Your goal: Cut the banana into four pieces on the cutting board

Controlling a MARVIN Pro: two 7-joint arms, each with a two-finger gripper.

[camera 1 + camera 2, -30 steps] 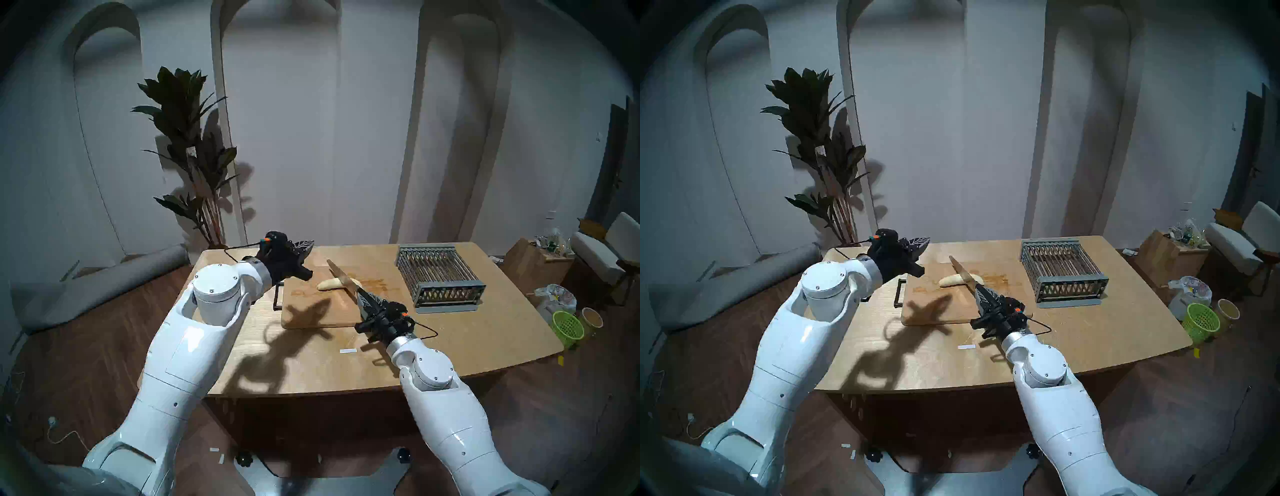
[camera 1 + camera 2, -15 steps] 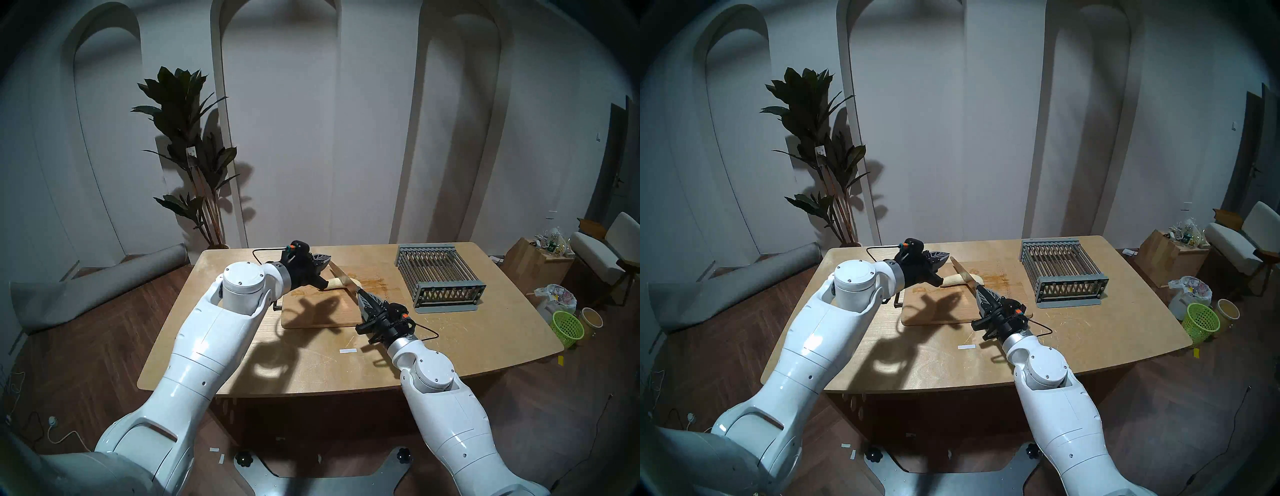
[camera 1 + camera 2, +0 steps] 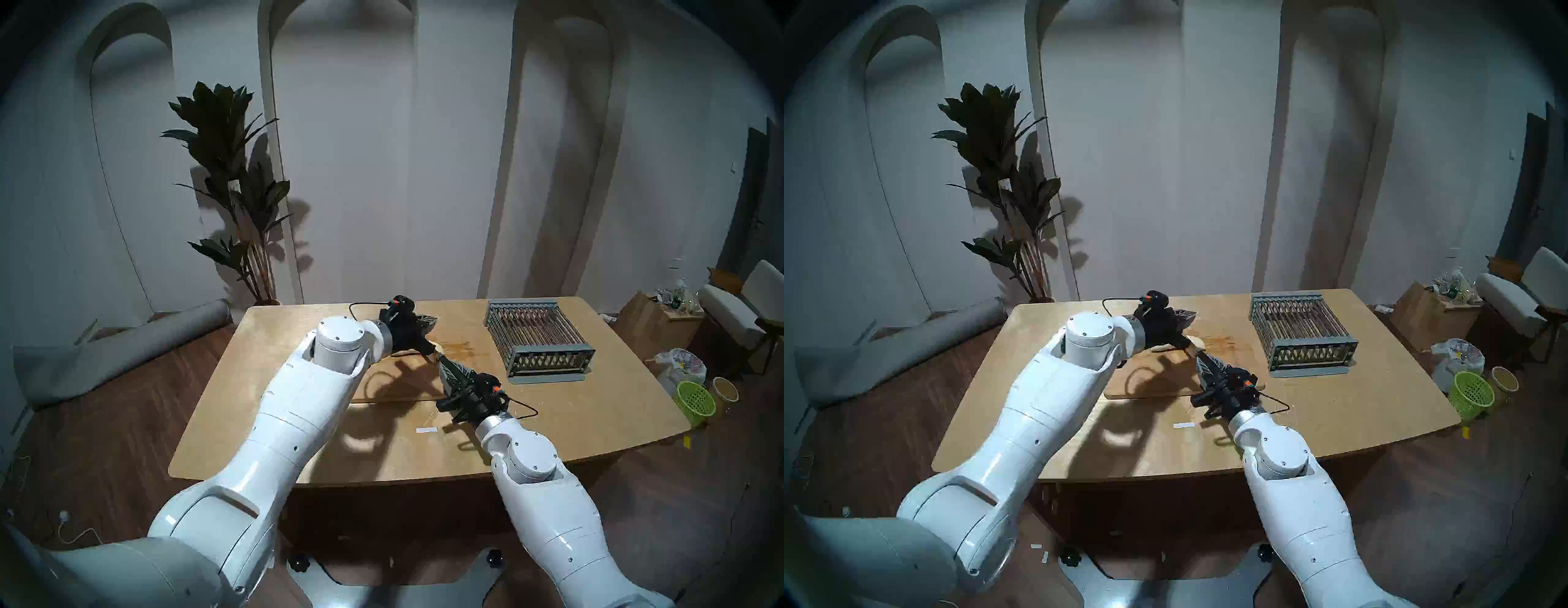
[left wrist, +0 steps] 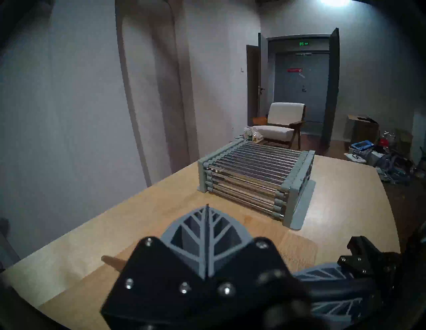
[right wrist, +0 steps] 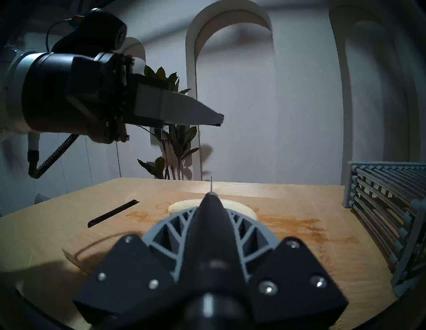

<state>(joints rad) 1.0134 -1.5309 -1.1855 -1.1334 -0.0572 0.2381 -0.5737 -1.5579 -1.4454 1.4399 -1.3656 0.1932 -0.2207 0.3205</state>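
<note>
Banana (image 5: 244, 208) flesh lies peeled and pale across the far half of the cutting board (image 5: 299, 232), which sits on the bench (image 3: 551, 424). The right gripper (image 5: 211, 221) is clamped on the black handle of a knife (image 5: 211, 184), its blade running edge-on straight away from the wrist camera and crossing the banana near the middle, so the cut would fall across the fruit's length. From this angle I cannot tell whether the edge is resting on the flesh or already partway in; no separate chunks are visible.

The left gripper (image 4: 207, 209) hangs above the board's far side with its two fingers pressed together and nothing between them. It sits higher than the banana, over its left part, apparently brought in to steady the fruit while the blade works. In the head views this arm hides most of the banana and the blade.

A grey slatted rack (image 3: 539, 335) stands well apart on the bench's right, clear of the cutting.
</note>
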